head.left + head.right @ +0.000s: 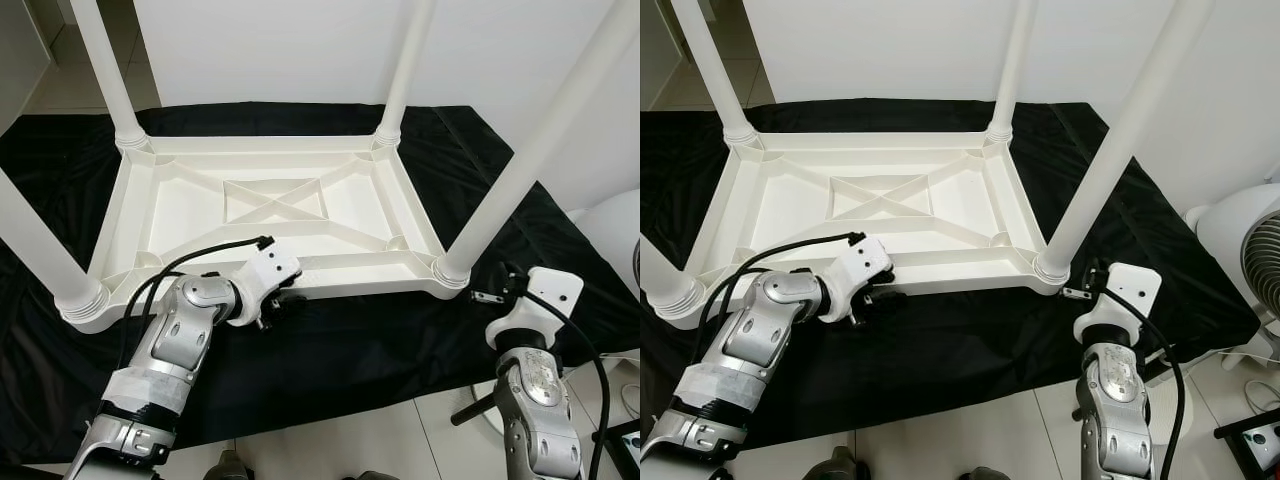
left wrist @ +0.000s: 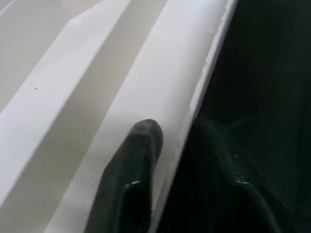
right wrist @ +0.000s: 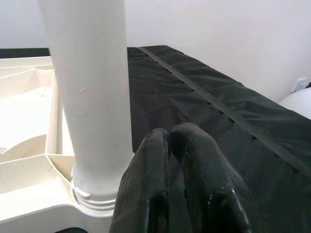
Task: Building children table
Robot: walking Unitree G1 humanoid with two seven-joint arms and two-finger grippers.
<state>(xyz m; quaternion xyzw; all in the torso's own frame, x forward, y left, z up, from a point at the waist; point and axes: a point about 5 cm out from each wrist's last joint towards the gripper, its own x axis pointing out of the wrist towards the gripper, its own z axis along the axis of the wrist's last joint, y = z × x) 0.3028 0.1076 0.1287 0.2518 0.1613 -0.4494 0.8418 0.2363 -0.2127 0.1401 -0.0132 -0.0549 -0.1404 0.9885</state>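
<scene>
A white plastic children's table (image 1: 190, 212) lies upside down on a black cloth (image 1: 360, 345), its four legs pointing up. My left gripper (image 1: 288, 303) is at the middle of the near rim (image 2: 160, 92). One finger (image 2: 133, 160) rests on the rim's inner face, the other sits outside over the cloth, so the pair pinches the edge. My right gripper (image 3: 170, 132) hovers just right of the near right leg (image 3: 87, 92), at its threaded base. Its fingers are pressed together with nothing between them.
The cloth covers a raised work table under the children's table, and pale floor tiles show near my feet. A white wall stands behind the table. A white fan (image 1: 1252, 245) stands to the right, with a cable and small parts on the floor beside it.
</scene>
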